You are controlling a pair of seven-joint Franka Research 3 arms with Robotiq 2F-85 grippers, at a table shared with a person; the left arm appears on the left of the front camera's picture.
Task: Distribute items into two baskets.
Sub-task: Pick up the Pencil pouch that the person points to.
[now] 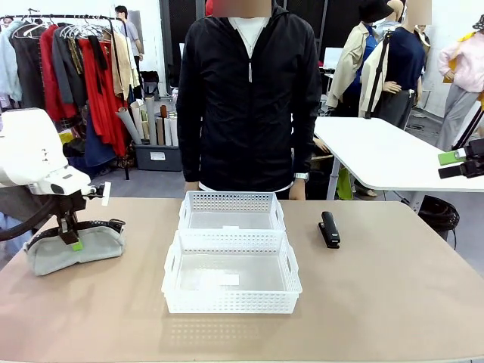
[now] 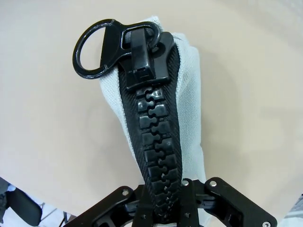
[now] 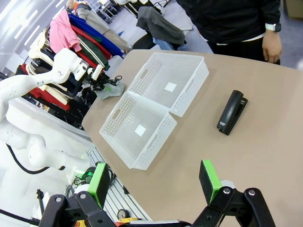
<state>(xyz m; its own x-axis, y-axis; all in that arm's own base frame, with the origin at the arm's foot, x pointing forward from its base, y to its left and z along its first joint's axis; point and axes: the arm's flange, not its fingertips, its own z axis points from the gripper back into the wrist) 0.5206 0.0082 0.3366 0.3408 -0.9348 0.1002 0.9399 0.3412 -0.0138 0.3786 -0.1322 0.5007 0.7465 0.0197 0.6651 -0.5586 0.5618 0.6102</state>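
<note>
place: robot lab in a clothing workroom | signs: clothes rack, fabric rolls, white table

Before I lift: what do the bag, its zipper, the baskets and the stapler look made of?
Bag: grey woven fabric, matte; the weave shows up close.
Zipper: chunky black moulded teeth, glossy, probably plastic.
Near basket and far basket: white, slightly translucent plastic with perforated lattice walls.
Stapler: smooth black shell, plastic or painted metal; unclear from here.
</note>
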